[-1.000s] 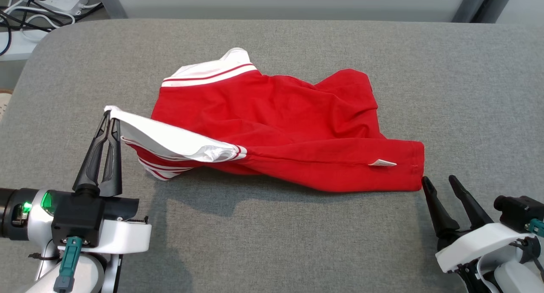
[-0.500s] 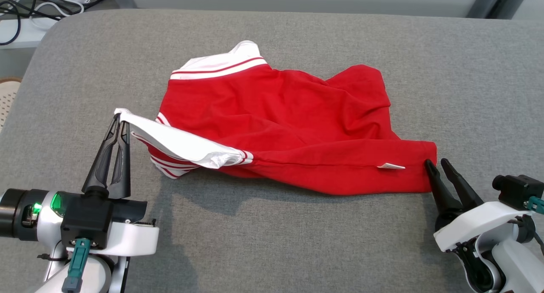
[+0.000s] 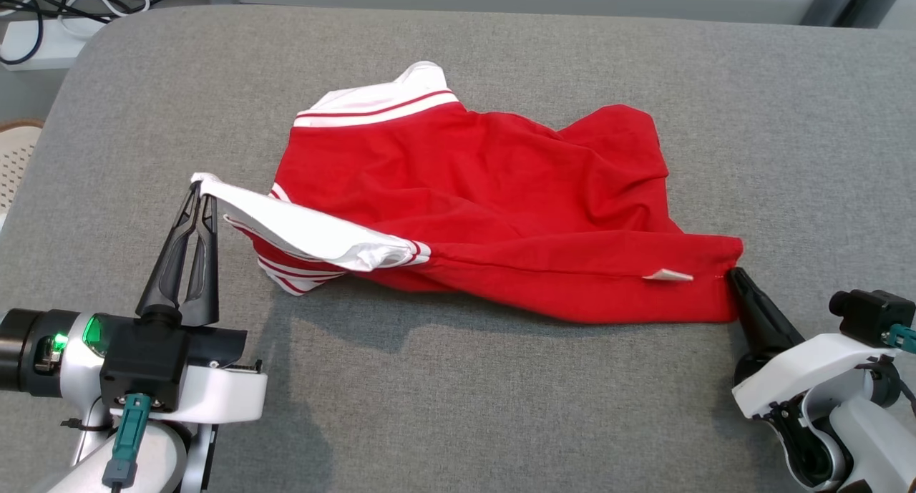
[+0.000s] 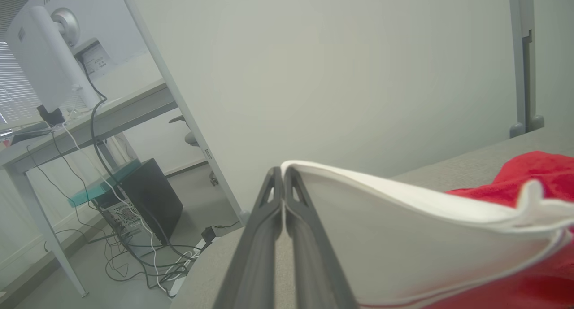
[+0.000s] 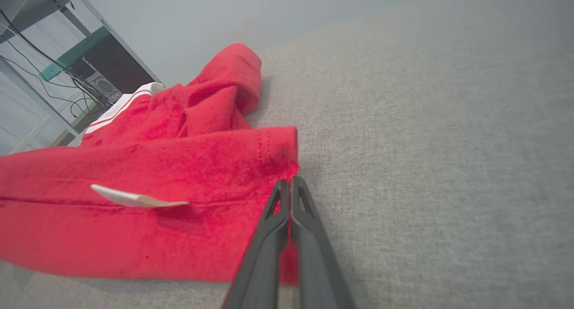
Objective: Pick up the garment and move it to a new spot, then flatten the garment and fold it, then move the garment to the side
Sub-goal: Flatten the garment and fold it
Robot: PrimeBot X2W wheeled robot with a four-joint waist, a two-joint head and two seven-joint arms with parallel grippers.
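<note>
A red garment (image 3: 494, 207) with white striped trim lies crumpled across the middle of the grey table (image 3: 458, 407). My left gripper (image 3: 201, 189) is shut on the garment's white collar edge at its left end and holds that edge lifted off the table; the left wrist view shows the white cloth (image 4: 403, 237) pinched between the fingers (image 4: 269, 219). My right gripper (image 3: 735, 272) is shut on the red hem corner at the garment's lower right. In the right wrist view its fingers (image 5: 287, 210) clamp the red hem (image 5: 251, 174) beside a small white label (image 5: 134, 197).
The table's rounded far-left corner (image 3: 93, 42) drops to a floor with cables and a power strip (image 3: 43, 21). A desk with a monitor (image 4: 40, 62) and a computer case stands beyond the table's left side. Bare grey surface lies in front of the garment.
My right gripper moved forward to the hem corner and closed on it. The left gripper kept its hold on the collar. The head camera shifted a little.
</note>
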